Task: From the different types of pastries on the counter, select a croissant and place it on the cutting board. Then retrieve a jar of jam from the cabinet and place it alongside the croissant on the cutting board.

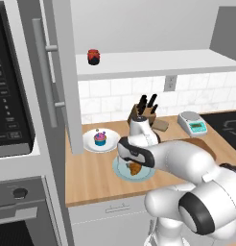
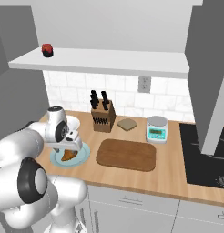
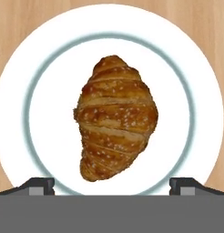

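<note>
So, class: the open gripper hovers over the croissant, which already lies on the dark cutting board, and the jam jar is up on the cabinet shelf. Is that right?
Not quite. The croissant lies on a round plate, not on the cutting board, as the hand view shows. The rest holds: the gripper is open above it, and the jam jar stands on the cabinet shelf.

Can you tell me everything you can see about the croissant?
The croissant is golden-brown and crescent-shaped, with ridged, flaky-looking layers and pale specks on its crust. It looks whole and lies flat in the middle of a round light blue plate, touching nothing else. The plate sits on the wooden counter, left of the dark cutting board. The open gripper hangs right above it, one fingertip on each side, not touching it.
</note>
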You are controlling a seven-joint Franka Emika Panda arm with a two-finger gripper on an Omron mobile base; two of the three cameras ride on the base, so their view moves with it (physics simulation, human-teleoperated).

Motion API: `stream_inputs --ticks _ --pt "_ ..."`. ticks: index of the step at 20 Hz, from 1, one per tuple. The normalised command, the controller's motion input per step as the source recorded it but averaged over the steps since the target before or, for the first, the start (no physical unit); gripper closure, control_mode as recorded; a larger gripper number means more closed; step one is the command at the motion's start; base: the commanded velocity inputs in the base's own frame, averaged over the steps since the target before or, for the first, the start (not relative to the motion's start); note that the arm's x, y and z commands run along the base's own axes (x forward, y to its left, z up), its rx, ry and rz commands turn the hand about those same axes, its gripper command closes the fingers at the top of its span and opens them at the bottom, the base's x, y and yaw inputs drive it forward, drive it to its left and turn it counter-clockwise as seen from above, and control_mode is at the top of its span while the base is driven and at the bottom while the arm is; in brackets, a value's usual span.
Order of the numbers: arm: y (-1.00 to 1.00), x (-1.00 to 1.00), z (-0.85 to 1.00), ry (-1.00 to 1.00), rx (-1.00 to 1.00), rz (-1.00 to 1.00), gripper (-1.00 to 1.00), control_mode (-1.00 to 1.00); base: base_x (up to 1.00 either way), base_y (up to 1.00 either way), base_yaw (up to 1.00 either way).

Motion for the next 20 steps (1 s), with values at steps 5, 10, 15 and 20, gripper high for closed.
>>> stream_inputs --ticks 5,10,15,20 --pt "0.0 0.0 -0.18 0.01 0.0 0.0 -1.0 -1.0 0.0 0.0 0.0" --pt "0.0 0.0 -0.18 0.0 0.0 0.0 -1.0 -1.0 0.0 0.0 0.0" --pt "0.0 0.12 -0.02 0.01 0.0 0.0 -1.0 -1.0 0.0 0.0 0.0" --pt "0.0 0.11 -0.03 0.01 0.0 0.0 -1.0 -1.0 0.0 0.0 0.0"
